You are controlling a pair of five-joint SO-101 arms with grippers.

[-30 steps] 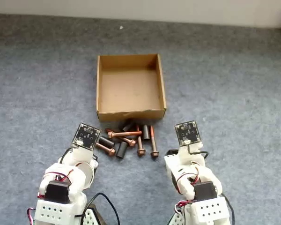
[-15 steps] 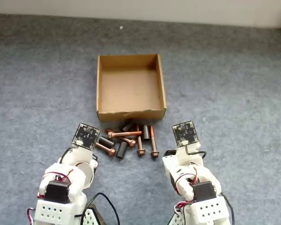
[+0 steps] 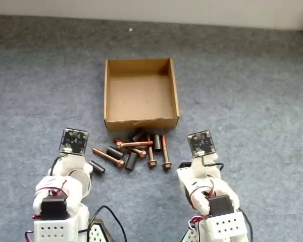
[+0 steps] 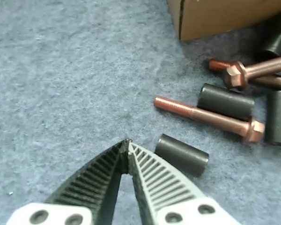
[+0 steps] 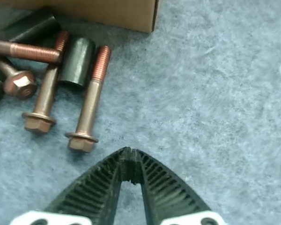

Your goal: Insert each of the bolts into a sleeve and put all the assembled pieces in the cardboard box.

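Your left fingers (image 4: 131, 150) are shut tight, holding nothing. A sleeve (image 4: 181, 154) lies just beside their tips, with a bolt (image 4: 206, 118) past it. Your right fingers (image 5: 133, 157) are closed too and empty, a second bolt (image 5: 89, 105) just ahead of them. The cardboard box (image 3: 140, 93) sits beyond both pairs on the bench (image 3: 252, 91).

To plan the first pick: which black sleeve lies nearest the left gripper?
The lone sleeve beside the tips of the left gripper, apart from the pile. The other sleeves lie farther off, among the bolts near the cardboard box.
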